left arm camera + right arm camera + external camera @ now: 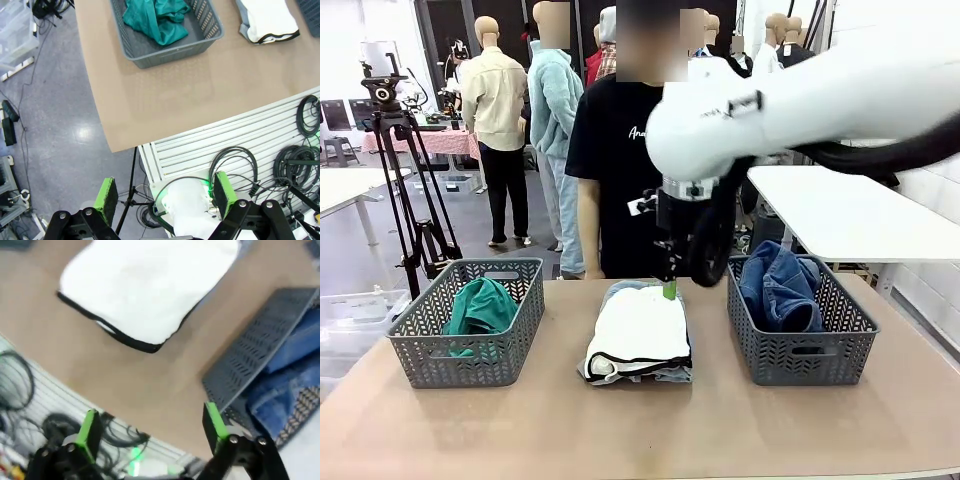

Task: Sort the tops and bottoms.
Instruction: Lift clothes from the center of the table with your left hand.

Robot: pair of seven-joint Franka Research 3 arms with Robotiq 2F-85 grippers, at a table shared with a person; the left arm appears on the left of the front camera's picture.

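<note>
Left gripper (164, 187): jaws stood wide, empty, off the table's (650, 430) near edge.
Right gripper (150, 412): jaws stood wide, empty, above white shirt (638, 325).
White shirt: lay mid-table, atop pale shorts (672, 374).
Teal shirt (480, 308): lay in left basket (470, 362).
Dark jeans (780, 288): lay in right basket (802, 358).

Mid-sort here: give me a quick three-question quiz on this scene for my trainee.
1. True or false: the teal shirt lies in the left basket.
2. What lies on top of the shorts in the middle of the table? A: a towel. B: the white shirt. C: a sock.
3. Fill in: the right gripper hangs over the white shirt with its jaws ____.

Key: 1 true; 2 B; 3 open.
</note>
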